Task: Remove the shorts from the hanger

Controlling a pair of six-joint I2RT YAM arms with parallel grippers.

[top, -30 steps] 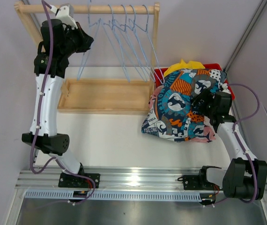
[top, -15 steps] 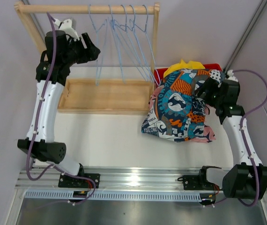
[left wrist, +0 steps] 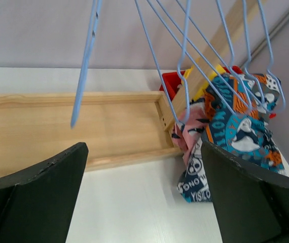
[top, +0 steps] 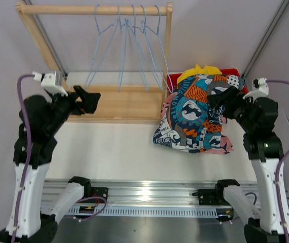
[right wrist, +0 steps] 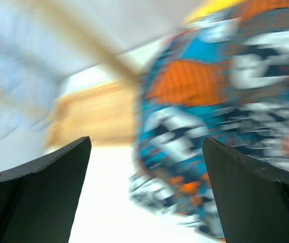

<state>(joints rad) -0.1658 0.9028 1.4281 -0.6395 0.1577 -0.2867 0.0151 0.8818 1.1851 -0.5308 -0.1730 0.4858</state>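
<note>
The left hand at nine o'clock and the right hand at three hang spread and empty, seemingly because the shorts lie heaped over the red bin at two o'clock, while beyond, at twelve, the hangers dangle bare.

**A:** Top view's bright and even, only soft shadows under stuff. Bit of glare on the rail up front.

**B:** Yep, left wrist is crisp too. Right wrist is pure motion smear though, shorts and tray just streaks.
</note>
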